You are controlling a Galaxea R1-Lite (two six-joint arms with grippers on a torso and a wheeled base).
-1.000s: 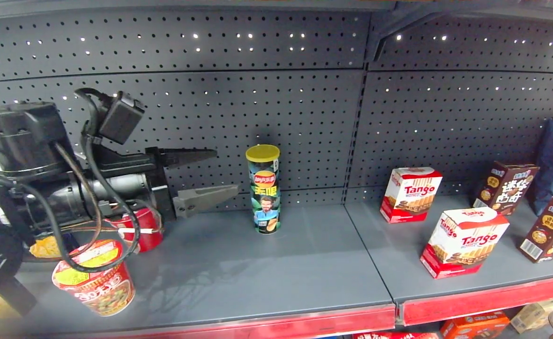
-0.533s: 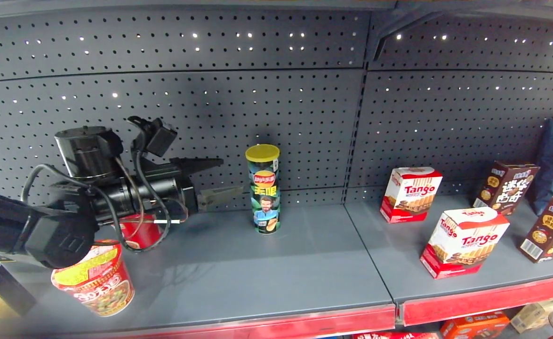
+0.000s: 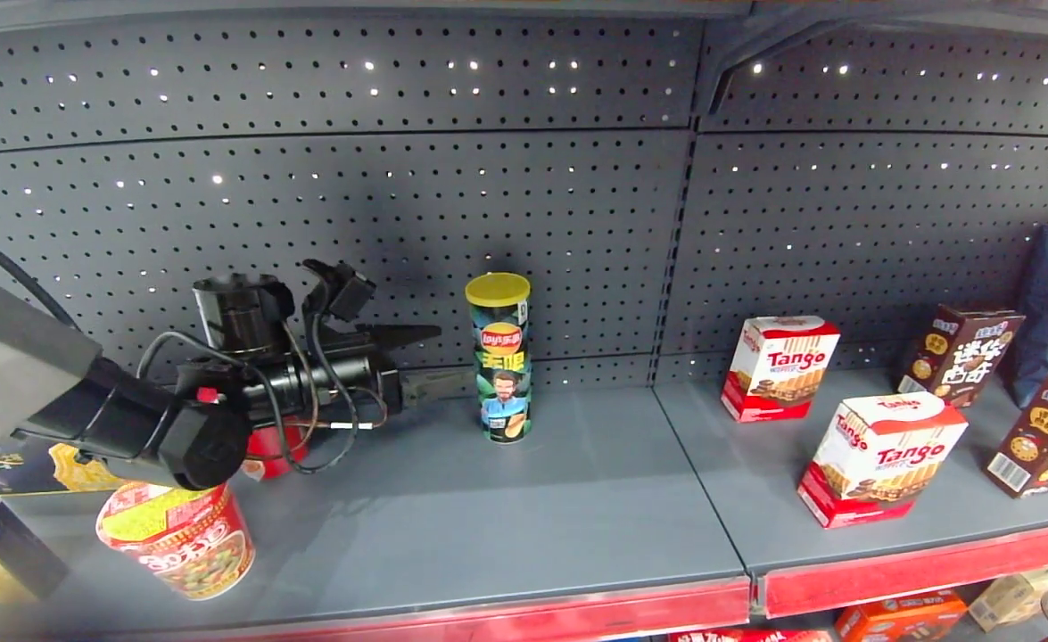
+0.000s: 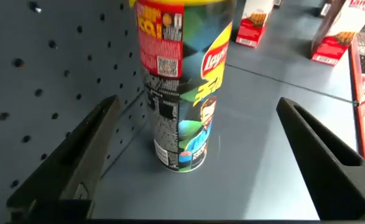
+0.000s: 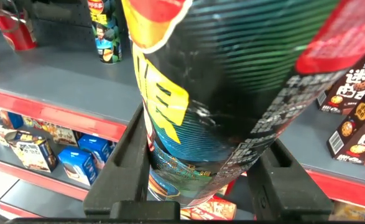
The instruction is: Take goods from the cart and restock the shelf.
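Head view: shelf is the biggest thing, a grey deck with a pegboard back wall and a red lip along the front edge. Left gripper lies low over the deck close to the pegboard, jaws wide apart, nothing in them. Standing can of chips sits upright on the deck just ahead of its fingertips, touching neither finger. Left wrist view shows it ahead of the gap between the fingers, hard by the pegboard. Right gripper is out in front of the red lip, clamped on a held can of the same kind, which pokes out past the fingers.

Step, my read: one can is shelved and free of the left gripper, and the second can is up for placement. Next move likely needs the left arm moved further forward so the fingers can close on the can. The right arm then carries its load over the lip and sets it down upright.

Room: wide bare deck in front of the standing can and beyond it from the left gripper, up to the wafer boxes. Tight spots: pegboard right beside one finger, noodle cup under the left arm near the lip, red cup behind the wrist.
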